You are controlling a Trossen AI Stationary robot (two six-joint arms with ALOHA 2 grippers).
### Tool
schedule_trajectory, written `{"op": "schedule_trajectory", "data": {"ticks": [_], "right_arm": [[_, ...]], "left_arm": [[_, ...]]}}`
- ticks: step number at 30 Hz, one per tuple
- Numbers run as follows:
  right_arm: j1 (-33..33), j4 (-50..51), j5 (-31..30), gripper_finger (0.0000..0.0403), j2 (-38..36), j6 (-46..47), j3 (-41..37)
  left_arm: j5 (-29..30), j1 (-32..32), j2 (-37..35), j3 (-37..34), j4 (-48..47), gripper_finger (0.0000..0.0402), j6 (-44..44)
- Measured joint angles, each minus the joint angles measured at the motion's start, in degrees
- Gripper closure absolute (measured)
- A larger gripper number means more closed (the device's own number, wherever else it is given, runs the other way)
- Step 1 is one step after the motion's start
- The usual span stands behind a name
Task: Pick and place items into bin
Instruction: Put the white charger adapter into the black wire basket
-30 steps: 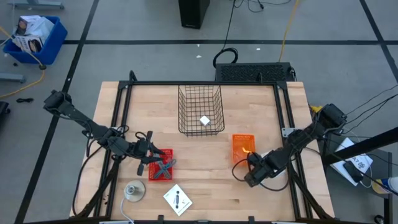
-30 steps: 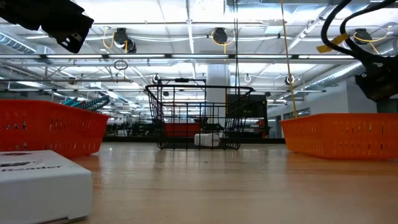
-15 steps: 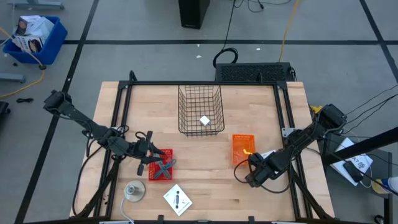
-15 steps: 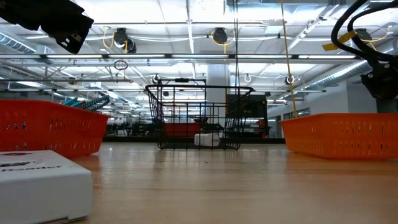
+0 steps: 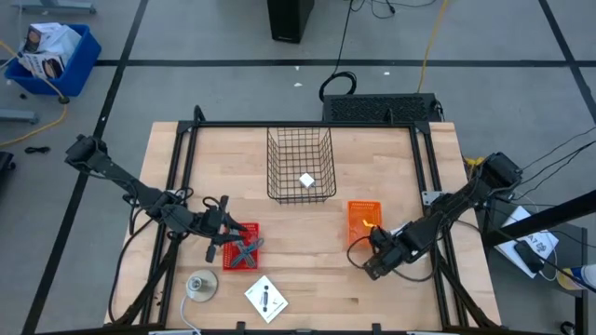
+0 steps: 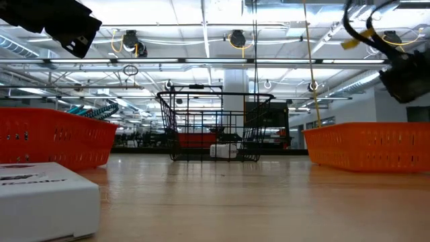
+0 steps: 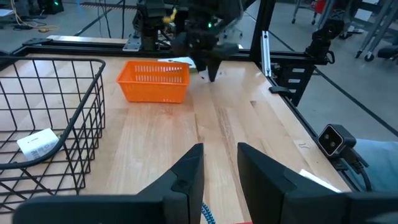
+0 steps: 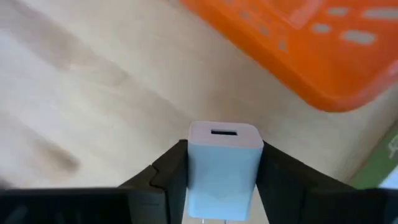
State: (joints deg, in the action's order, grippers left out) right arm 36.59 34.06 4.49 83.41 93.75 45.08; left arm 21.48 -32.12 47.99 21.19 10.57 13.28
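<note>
Pale butcher-block wood made up the worktop (image 5: pixel 307 270), framed by black rails. Only part of one word could be read anywhere, "...eader", on the white card box (image 6: pixel 40 200) lying close to the low camera; seen from above, this box (image 5: pixel 265 299) bore a black mark and sat at about 7 o'clock from the worktop's middle, near the front edge. The right pincer (image 5: pixel 370 263) hung at about 4 o'clock, just in front of the orange basket (image 5: pixel 365 221), its fingers (image 8: pixel 168 174) clamped on a white USB charger cube (image 8: pixel 222 169) whose slot faced the wrist camera. A second white cube (image 5: pixel 306 180) lay inside the black wire bin (image 5: pixel 300 165) at 12 o'clock, so two cubes were counted. There were two plastic baskets: the orange one and a red basket (image 5: pixel 239 247) at 8 o'clock, which held a grey elongated tool (image 5: pixel 247 248) lying crossed over another dark piece. The left pincer (image 5: pixel 222 226) hovered at the red basket's rear edge, fingers (image 7: pixel 186 177) apart with bare wood showing between them. One round grey disc (image 5: pixel 200 285) rested near the front-left corner. Bare worktop lay between the bin and the front edge and between the two baskets.
</note>
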Motion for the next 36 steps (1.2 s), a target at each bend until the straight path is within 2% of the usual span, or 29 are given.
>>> {"op": "schedule_trajectory", "data": {"ticks": [6, 10, 15, 22, 26, 30, 36], "right_arm": [[-1.44, -1.97, -4.94, 0.0256, -5.54, -1.61, 0.05], [-3.25, -5.12, -12.73, 0.0256, -8.71, -6.30, 0.07], [-9.29, -16.29, -22.04, 0.0254, -11.15, -21.05, 0.09], [-20.28, -35.38, -27.06, 0.0256, -11.33, -47.53, 0.13], [-27.56, -44.55, -26.74, 0.0255, -11.35, -58.82, 0.17], [-34.47, -49.55, -20.78, 0.0256, -11.35, -64.12, 0.17], [-42.01, -45.21, -15.17, 0.0256, -10.48, -67.80, 4.65]], "left_arm": [[0.06, 0.00, 0.00, 0.00, 0.00, 0.0300, -0.08], [0.08, 0.00, 0.00, 0.00, 0.00, 0.0300, -0.09], [0.08, 0.00, 0.00, 0.00, 0.06, 0.0300, -0.08], [0.10, 0.00, 0.00, 0.00, 0.20, 0.0300, -0.05], [0.10, 0.00, 0.00, 0.00, 0.20, 0.0300, -0.05], [0.10, 0.00, 0.00, 0.00, 0.20, 0.0300, -0.05], [0.15, 0.00, 0.00, 0.00, 0.09, 0.0300, -0.81]]}}
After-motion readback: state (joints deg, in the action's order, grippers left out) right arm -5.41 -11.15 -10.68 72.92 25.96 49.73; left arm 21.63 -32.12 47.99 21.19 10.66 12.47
